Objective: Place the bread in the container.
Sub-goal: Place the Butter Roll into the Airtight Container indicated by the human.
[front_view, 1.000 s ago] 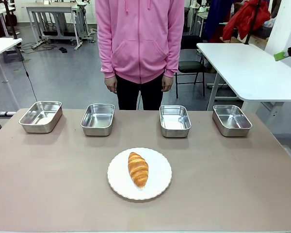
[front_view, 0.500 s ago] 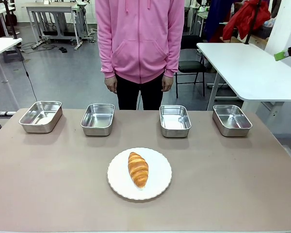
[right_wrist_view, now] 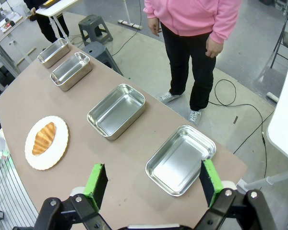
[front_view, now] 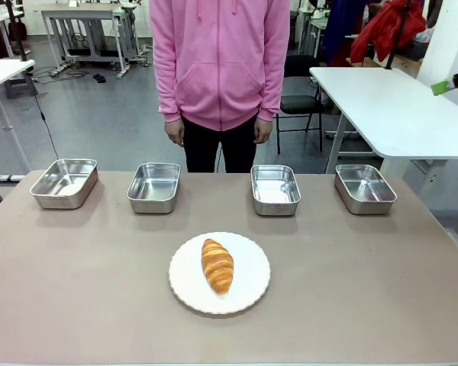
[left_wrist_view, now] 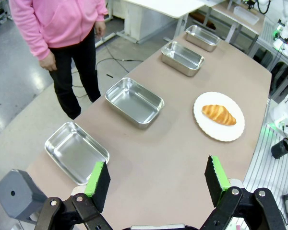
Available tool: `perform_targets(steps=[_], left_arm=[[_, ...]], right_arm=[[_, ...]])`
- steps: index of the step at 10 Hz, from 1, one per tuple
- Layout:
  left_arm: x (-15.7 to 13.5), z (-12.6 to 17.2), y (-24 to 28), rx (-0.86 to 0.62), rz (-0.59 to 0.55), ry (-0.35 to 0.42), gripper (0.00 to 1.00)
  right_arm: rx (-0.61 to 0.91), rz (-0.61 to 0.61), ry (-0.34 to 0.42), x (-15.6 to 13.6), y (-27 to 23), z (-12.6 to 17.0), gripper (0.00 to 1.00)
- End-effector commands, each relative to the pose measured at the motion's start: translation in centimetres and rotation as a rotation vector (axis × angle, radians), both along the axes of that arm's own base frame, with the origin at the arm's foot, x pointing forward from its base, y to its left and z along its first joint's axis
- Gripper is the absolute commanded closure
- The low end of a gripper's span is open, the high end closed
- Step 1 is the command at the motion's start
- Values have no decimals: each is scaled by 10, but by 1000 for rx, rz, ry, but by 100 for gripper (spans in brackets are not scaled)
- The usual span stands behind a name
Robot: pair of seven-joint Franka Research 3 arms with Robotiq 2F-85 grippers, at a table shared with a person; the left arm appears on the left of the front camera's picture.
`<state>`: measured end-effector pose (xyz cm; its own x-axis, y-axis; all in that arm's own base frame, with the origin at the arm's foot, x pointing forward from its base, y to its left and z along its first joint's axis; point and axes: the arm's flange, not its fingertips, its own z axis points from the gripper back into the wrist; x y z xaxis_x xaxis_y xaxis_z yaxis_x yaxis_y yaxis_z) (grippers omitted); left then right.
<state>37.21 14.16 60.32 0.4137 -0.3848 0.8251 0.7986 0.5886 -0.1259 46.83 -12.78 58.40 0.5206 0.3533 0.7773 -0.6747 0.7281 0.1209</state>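
— Where is the croissant (left_wrist_view: 219,114) sitting?
— On the white plate (left_wrist_view: 230,135), ahead-right of the left gripper (left_wrist_view: 156,165), jaws gaping empty; the right gripper (right_wrist_view: 152,166) is gaping too; I'm suggesting pinching its thick middle gently, crosswise.

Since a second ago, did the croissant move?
No. The croissant sits in the same spot on the white plate, its tips pointing the same way.
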Motion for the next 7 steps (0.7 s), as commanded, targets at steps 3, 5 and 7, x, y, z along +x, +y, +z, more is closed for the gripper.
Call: perform_targets(steps=[3,5,7], left_arm=[[-1,1,1,-8,-7,-1,0],[-1,1,1,-8,-7,-1,0],[-1,1,1,-8,-7,-1,0]], right_arm=[[6,3,-7,0,1,1,0],[6,3,-7,0,1,1,0],[6,3,-7,0,1,1,0]])
